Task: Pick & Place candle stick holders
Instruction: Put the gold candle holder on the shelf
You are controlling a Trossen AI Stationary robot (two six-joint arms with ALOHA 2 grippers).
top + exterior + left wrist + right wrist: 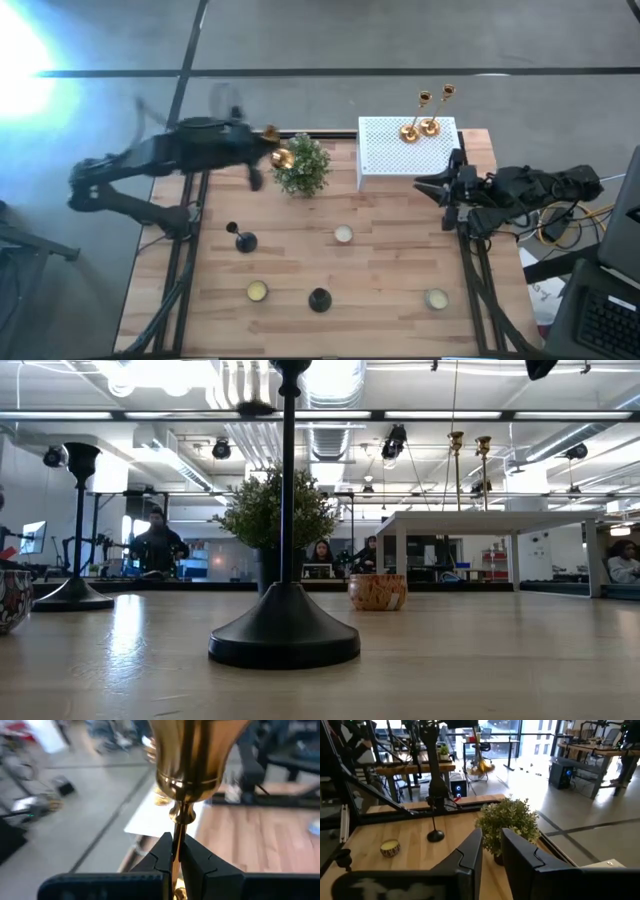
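Wooden table (pixel 390 270): left claw (pixel 176 851) clamped on a gold candle stick holder (pixel 187 765) stem, aloft beside the plant (pixel 303 165). Right claw (pixel 491 851) slightly apart, idle beside the white box (pixel 385 160). You'll find it rigid, slick, top-heavy; grip mid-stem.

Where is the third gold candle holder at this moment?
In the high view, the gold candle holder is at the table's far left part, right beside the potted plant. The left gripper holds its stem, jaws shut.
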